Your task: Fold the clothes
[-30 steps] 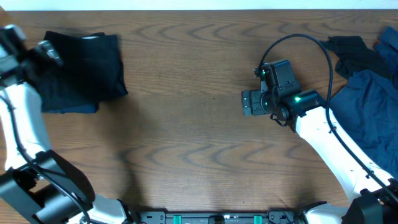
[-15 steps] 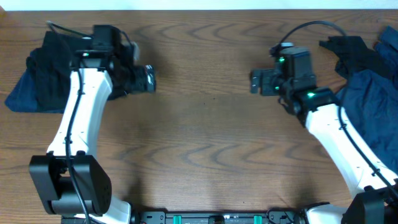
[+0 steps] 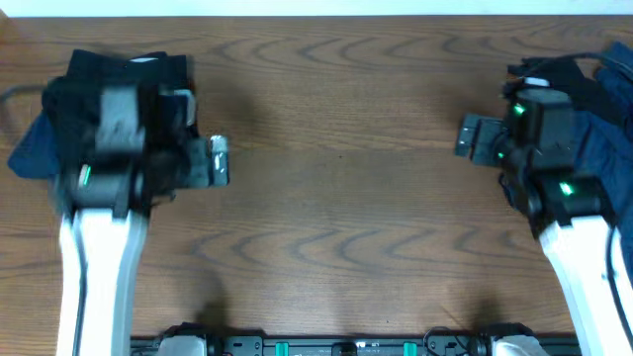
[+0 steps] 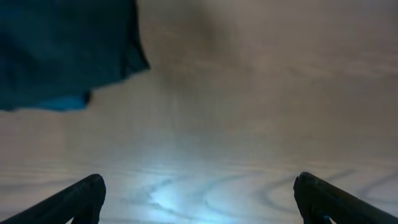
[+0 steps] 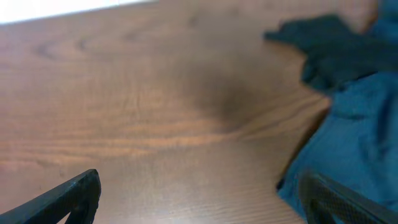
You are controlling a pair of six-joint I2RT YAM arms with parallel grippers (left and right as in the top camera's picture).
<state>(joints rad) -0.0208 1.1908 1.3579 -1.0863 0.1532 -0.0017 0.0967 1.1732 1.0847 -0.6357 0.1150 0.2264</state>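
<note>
A stack of folded dark clothes (image 3: 59,109) lies at the table's far left; its corner shows in the left wrist view (image 4: 62,56). A heap of unfolded blue and dark clothes (image 3: 608,99) lies at the far right, and shows in the right wrist view (image 5: 354,106). My left gripper (image 3: 218,160) is open and empty over bare wood just right of the stack; its fingertips are spread wide in the left wrist view (image 4: 199,202). My right gripper (image 3: 473,138) is open and empty, left of the heap; it shows in the right wrist view (image 5: 199,199).
The wooden table (image 3: 336,198) runs between the two arms. Its far edge meets a white surface (image 5: 62,9) at the back.
Both arms have moved to the right. The left gripper left the folded stack and is now to the right of it. The right gripper moved right toward the heap.
</note>
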